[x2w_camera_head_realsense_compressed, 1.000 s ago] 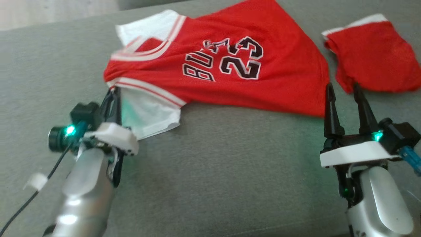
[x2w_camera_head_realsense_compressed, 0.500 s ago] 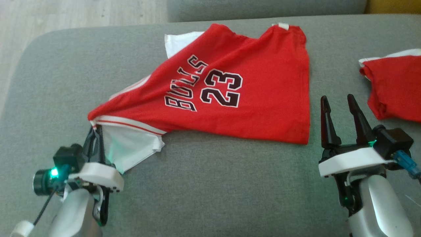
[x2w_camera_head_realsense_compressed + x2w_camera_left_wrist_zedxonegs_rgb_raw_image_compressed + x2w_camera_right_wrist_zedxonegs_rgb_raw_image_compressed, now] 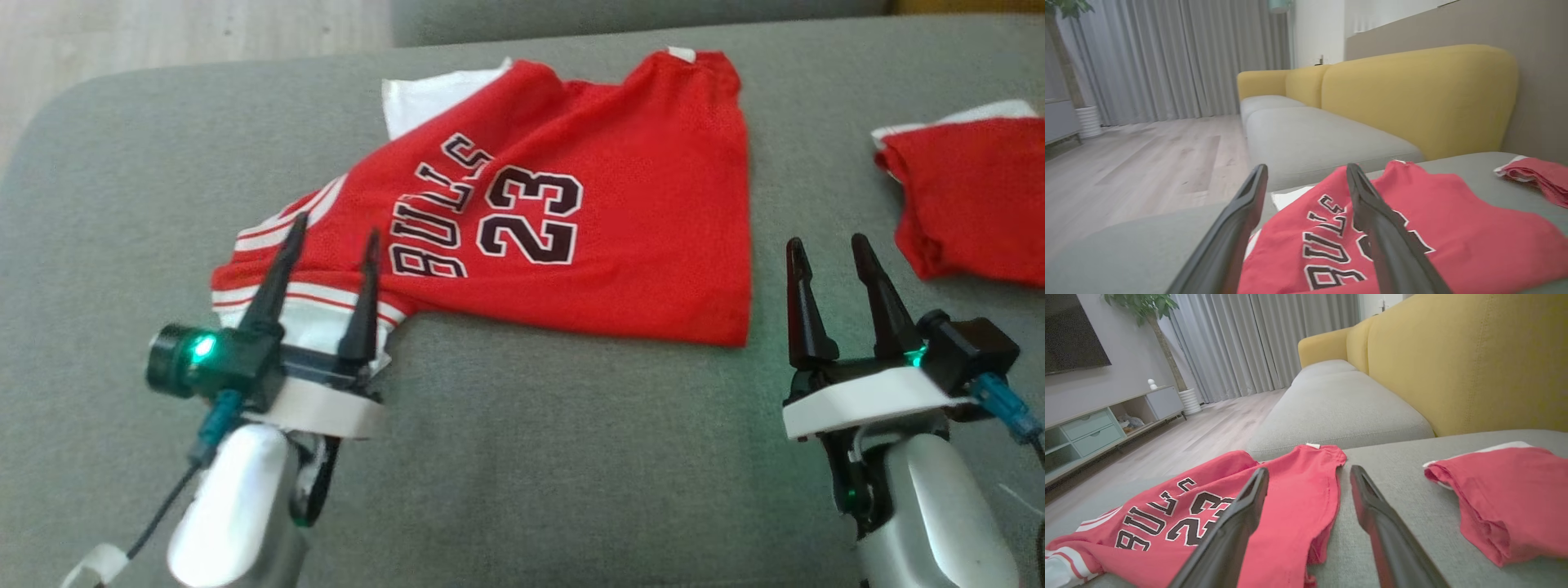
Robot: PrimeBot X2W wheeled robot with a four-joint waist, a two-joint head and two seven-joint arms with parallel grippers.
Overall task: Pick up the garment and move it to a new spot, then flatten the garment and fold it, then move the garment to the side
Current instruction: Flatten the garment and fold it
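Red jersey (image 3: 637, 245) lying spread on the grey sofa cushion (image 3: 571, 457). Left gripper (image 3: 335, 226), jaws wide and empty, stands over its striped edge; right gripper (image 3: 826, 241), equally wide and empty, stands beside the opposite corner.

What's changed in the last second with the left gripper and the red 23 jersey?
The left gripper has let go of the red mesh jersey: it was shut on the white-striped edge, and its fingers now stand spread above that edge, which lies slack on the grey sofa cushion. Unchanged: the right gripper open beside the jersey's hem, the second red garment at the right.
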